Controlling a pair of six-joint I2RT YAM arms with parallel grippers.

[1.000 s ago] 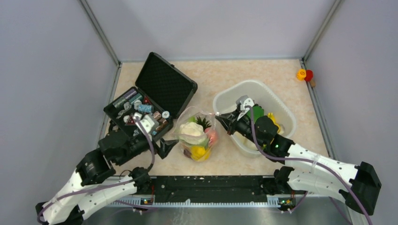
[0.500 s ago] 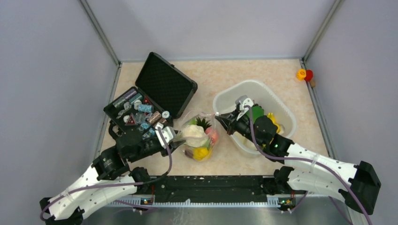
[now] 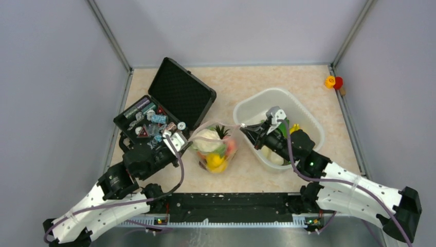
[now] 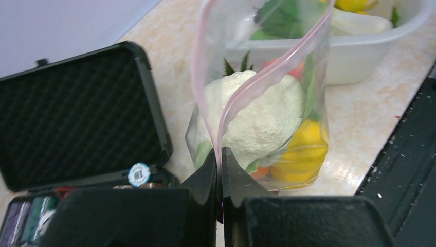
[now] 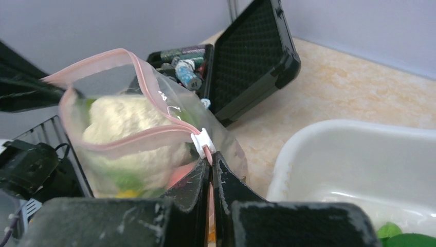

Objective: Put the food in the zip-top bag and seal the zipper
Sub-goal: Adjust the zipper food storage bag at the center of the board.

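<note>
So both hands are pinching the zipper (image 4: 267,77) right now: the left hand (image 4: 219,163) is clamping shut on the end nearest the black case (image 3: 180,98), and the right hand (image 5: 211,160) is squeezing the other end, just beside the little white slider (image 5: 201,140). The zip-top bag (image 3: 215,152) is sitting on the surface (image 3: 267,82) between the case and the white tub (image 3: 313,128), mouth gaping open, with the cauliflower (image 4: 259,121) and a yellow fruit (image 4: 306,149) showing inside. Another yellow piece (image 3: 294,128) is lying in the tub.

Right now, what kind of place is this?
Probably a robot practice booth: plain grey walls box in a table, two robot arms sit at its edge, and toy food fills a clear bag.
</note>
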